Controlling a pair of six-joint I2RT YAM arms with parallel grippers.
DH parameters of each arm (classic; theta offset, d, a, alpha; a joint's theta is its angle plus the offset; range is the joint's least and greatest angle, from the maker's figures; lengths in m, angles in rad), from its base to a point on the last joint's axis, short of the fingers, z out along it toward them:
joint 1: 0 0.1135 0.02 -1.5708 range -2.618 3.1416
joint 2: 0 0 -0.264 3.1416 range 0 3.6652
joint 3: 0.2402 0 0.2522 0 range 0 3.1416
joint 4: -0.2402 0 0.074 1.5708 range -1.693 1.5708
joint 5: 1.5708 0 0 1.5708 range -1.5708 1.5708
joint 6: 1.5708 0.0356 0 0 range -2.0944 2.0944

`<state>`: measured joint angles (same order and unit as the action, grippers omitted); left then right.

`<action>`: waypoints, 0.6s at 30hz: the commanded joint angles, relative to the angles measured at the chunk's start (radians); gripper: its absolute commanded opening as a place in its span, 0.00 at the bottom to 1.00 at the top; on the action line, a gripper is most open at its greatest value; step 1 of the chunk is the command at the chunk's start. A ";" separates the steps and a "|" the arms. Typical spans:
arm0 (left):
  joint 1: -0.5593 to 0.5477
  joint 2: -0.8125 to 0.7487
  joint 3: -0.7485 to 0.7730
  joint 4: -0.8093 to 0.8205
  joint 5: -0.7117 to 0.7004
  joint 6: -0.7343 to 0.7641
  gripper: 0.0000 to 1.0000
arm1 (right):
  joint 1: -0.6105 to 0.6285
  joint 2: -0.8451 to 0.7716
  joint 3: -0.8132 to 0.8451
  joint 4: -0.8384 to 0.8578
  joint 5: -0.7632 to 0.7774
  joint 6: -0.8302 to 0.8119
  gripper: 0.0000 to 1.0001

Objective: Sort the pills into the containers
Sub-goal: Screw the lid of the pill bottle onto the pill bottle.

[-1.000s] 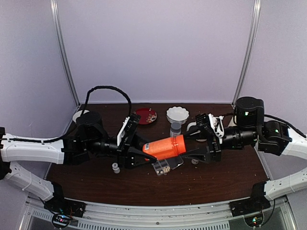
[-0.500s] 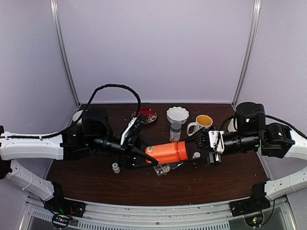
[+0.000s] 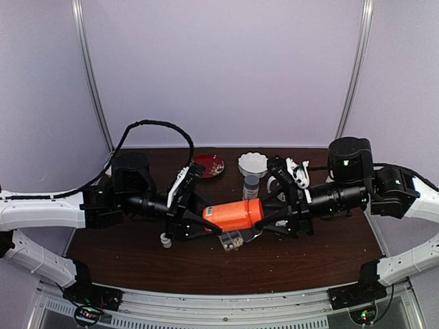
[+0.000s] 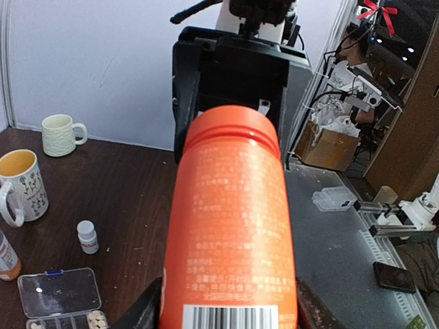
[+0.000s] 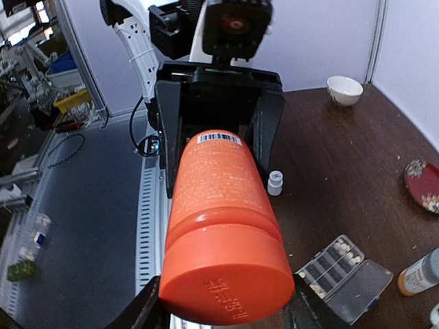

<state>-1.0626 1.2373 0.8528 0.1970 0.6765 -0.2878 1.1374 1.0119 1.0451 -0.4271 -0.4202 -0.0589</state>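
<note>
two clamps hold the orange bottle [image 3: 234,214], far from table [image 3: 137,264] edges: left gripper [image 3: 208,219] base, right gripper [image 3: 266,214] cap.

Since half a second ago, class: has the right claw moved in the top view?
Yes. The right claw, shut on the orange bottle, has rolled but barely shifted.

Dark table [image 3: 137,264] with pill box [image 3: 233,239], white bowl [image 3: 253,163], red plate [image 3: 208,165]
</note>
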 commanded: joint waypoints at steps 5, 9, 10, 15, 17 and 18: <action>-0.013 -0.036 0.090 -0.123 -0.228 0.406 0.00 | 0.009 0.063 0.079 0.006 -0.069 0.577 0.00; -0.013 -0.029 0.157 -0.212 -0.365 0.564 0.00 | 0.002 0.067 0.073 0.016 -0.058 0.809 0.00; -0.014 -0.027 0.162 -0.220 -0.386 0.601 0.00 | 0.000 0.069 0.067 0.031 -0.062 0.873 0.00; -0.015 -0.038 0.129 -0.158 -0.435 0.708 0.00 | -0.006 0.027 -0.037 0.314 -0.114 1.143 0.02; -0.015 -0.041 0.116 -0.138 -0.432 0.706 0.00 | -0.012 0.000 -0.056 0.341 -0.101 1.160 0.15; -0.015 -0.042 0.110 -0.128 -0.428 0.699 0.00 | -0.016 -0.011 -0.045 0.315 -0.090 1.122 0.25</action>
<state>-1.0805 1.1900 0.9680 -0.0559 0.3759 0.3531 1.1099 1.0321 1.0142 -0.2901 -0.4366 0.9329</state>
